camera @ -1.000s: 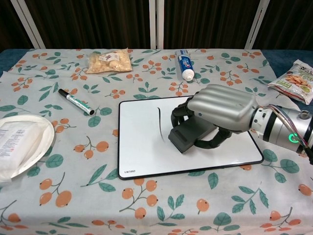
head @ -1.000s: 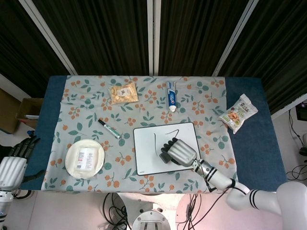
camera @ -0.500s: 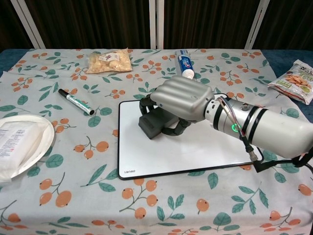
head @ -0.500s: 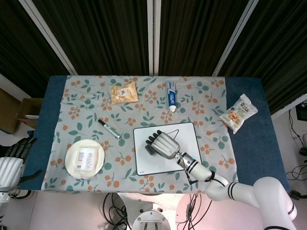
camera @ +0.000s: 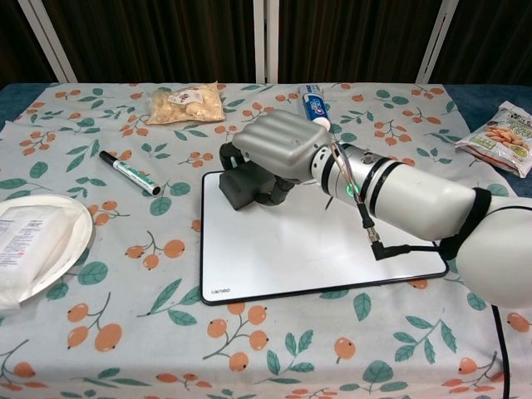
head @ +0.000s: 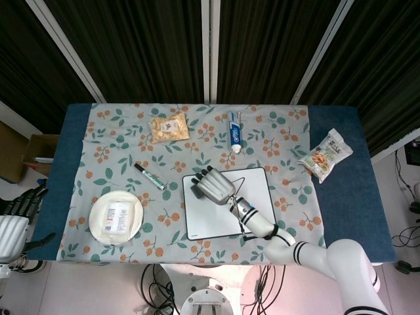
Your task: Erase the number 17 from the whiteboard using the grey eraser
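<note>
Right hand (camera: 278, 147) grips the grey eraser (camera: 243, 184), fingers curled down over its top, pressing it onto the upper-left corner of the whiteboard (camera: 307, 245); the head view shows the same hand (head: 212, 185) at that corner of the board (head: 252, 203), with a thin dark stroke visible near the board's upper edge (too fine to read as a digit); the rest of the board surface appears white in the chest view. Left hand (head: 20, 209) sits off the table's left edge, fingers apart, holding nothing. On the floral cloth (camera: 166, 332): a black marker (camera: 129, 173) to the left of the board; a white plate (camera: 71, 218) bearing a flat packet near the left edge; a bag of nuts (camera: 184, 103) and a toothpaste tube (camera: 313, 109) at the far side; a snack packet (camera: 504, 137) at the right, on the blue table (head: 348, 197).
</note>
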Available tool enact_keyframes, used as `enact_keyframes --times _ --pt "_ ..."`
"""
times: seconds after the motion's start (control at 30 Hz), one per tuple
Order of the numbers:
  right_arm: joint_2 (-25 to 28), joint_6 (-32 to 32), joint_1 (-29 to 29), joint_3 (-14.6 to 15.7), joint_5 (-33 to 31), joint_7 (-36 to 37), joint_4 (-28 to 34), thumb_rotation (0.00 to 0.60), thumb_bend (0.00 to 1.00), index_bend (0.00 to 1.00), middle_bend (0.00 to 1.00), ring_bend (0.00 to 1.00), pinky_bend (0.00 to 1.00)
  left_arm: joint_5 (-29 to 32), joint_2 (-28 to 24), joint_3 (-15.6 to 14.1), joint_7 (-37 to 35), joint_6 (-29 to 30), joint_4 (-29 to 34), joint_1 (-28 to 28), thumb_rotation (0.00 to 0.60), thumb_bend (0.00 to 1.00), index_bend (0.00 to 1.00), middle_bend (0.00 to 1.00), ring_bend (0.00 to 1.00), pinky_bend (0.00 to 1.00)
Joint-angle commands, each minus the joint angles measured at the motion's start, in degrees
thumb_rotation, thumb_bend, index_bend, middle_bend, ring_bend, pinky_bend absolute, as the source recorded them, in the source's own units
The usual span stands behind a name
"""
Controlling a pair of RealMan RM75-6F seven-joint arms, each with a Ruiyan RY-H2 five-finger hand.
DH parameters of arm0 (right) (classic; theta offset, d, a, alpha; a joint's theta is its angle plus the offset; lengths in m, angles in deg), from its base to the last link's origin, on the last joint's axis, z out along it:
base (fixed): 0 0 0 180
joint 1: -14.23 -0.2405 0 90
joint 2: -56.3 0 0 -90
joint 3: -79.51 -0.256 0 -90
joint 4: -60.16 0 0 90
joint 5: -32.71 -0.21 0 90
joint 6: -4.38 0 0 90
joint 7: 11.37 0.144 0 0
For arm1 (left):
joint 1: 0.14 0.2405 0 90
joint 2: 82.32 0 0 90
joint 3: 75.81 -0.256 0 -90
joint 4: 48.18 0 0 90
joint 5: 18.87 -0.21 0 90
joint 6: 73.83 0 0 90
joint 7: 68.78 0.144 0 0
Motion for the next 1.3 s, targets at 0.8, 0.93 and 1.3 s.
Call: enact_keyframes --times 0.8,0.93,1.3 --pt "13.88 -1.92 4.83 4.23 -4.94 -0.26 13.12 0.6 0.34 0.82 0.7 0.64 0.77 -0.57 0.28 -0.23 1.8 -0.67 1.23 -0.36 0.6 0.0 0.07 0.06 0.07 0.17" --pt "19.13 -1.75 6.6 6.49 -4.56 -0.33 19.76 0.6 0.34 0.82 0.7 0.64 0.77 -0.88 0.43 -0.31 2.45 -0.89 1.69 -0.58 0.6 0.0 0.07 0.06 0.07 0.17" --pt "27.35 -0.79 10.11 12.07 -1.93 1.89 30.24 0.6 0.34 0.83 0.71 0.65 0.77 -1.0 0.58 -0.46 3.49 -1.2 2.37 -0.72 0.6 0.0 0.07 0.06 0.07 0.17"
